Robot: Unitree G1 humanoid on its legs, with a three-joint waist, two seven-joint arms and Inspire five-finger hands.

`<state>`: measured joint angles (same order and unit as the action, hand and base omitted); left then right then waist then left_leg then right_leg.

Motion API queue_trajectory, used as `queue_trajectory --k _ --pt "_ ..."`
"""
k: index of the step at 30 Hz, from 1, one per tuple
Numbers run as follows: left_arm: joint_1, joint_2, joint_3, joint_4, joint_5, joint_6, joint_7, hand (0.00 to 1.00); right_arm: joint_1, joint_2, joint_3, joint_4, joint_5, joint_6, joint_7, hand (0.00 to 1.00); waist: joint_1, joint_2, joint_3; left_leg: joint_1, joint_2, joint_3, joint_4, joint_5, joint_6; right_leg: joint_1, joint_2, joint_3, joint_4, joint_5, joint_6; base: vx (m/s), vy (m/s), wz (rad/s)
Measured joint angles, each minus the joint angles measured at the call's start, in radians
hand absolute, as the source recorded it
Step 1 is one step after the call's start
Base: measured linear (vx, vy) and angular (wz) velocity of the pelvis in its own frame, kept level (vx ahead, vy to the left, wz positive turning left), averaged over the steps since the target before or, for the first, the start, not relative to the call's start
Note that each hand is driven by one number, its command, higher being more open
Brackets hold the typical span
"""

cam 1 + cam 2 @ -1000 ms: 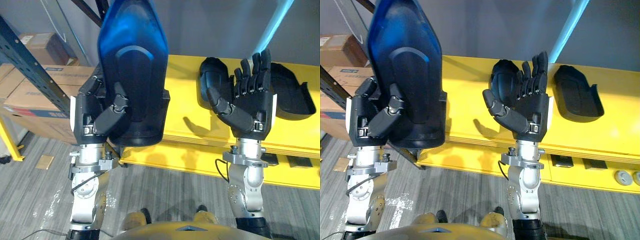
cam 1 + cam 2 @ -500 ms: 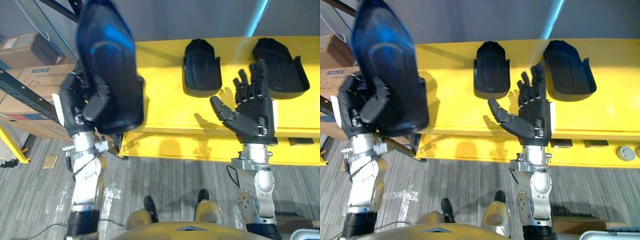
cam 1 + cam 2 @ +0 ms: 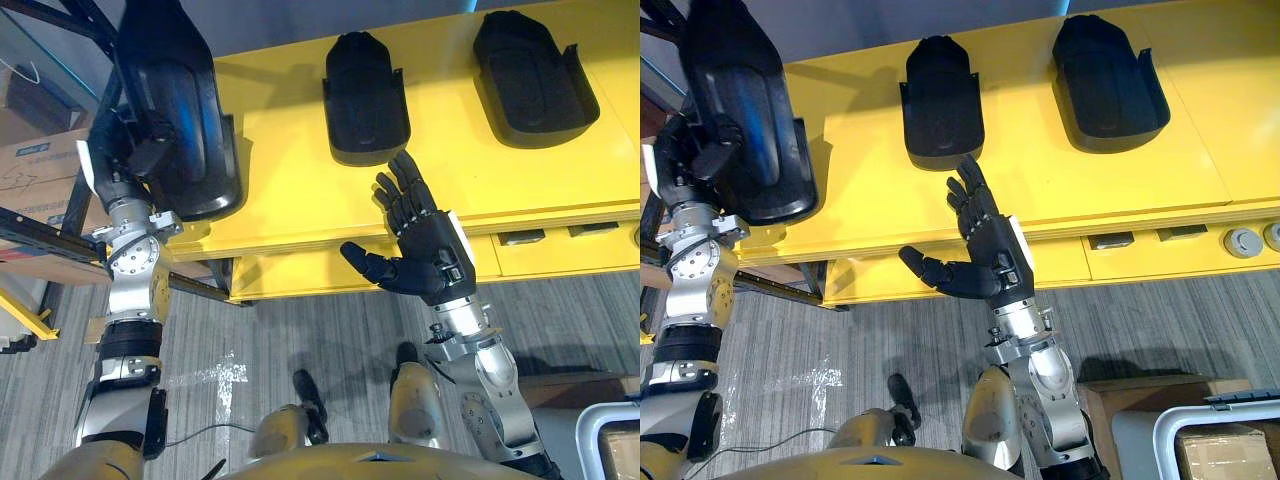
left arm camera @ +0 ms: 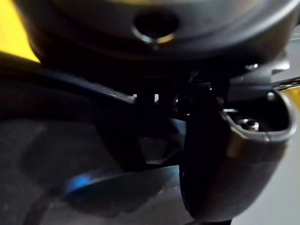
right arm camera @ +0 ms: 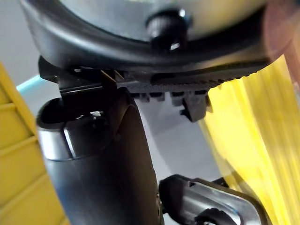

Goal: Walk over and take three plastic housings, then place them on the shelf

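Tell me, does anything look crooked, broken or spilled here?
Nothing looks broken or spilled. Two black housings lie flat on the yellow bench. A third housing tilts up by the bench's left end, but the left robot hand grips it. The right robot hand is open, holding nothing.

This looks like a warehouse or factory workshop: a long yellow worktop (drawers along its front), dark steel racking holding cardboard boxes beside it, and a grey plank floor.
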<state>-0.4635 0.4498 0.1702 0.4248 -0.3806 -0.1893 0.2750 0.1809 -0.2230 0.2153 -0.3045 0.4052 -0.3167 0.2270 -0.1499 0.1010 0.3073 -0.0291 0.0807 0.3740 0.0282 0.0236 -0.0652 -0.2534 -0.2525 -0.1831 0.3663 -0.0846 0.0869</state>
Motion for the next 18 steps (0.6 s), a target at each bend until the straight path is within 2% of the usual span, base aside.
queue_trajectory --k 7,11,12,18 --pt "-0.031 0.039 0.003 0.070 -0.050 0.025 -0.030 0.00 -0.001 -0.017 0.032 -0.081 -0.006 0.001 -0.010 1.00 0.001 -0.001 0.043 -0.021 0.001 0.021 0.007 0.000 -0.002 -0.041 -0.002 0.021 0.034 -0.011 -0.003 -0.01 -0.019 -0.04" --pt "-0.079 0.052 0.006 0.124 -0.054 0.080 -0.042 0.00 -0.008 -0.017 0.033 -0.111 -0.005 0.001 -0.015 1.00 0.002 -0.004 0.049 -0.031 0.005 0.027 0.023 -0.002 -0.005 -0.044 -0.003 0.020 0.037 -0.012 -0.003 0.00 0.000 0.00" --pt "-0.085 0.054 0.011 0.125 -0.055 0.100 -0.050 1.00 -0.008 -0.017 0.033 -0.121 -0.005 0.002 -0.019 1.00 0.002 -0.004 0.051 -0.032 0.006 0.030 0.025 -0.004 -0.005 -0.044 -0.004 0.021 0.038 -0.012 -0.003 0.00 0.000 0.00" --pt "-0.116 0.077 0.013 0.132 -0.080 0.166 -0.072 1.00 -0.008 -0.018 0.058 -0.156 -0.005 0.003 -0.028 1.00 0.007 -0.008 0.067 -0.055 0.027 0.046 0.094 -0.047 -0.008 -0.044 -0.005 0.027 0.046 -0.013 -0.002 0.00 -0.011 -0.03"
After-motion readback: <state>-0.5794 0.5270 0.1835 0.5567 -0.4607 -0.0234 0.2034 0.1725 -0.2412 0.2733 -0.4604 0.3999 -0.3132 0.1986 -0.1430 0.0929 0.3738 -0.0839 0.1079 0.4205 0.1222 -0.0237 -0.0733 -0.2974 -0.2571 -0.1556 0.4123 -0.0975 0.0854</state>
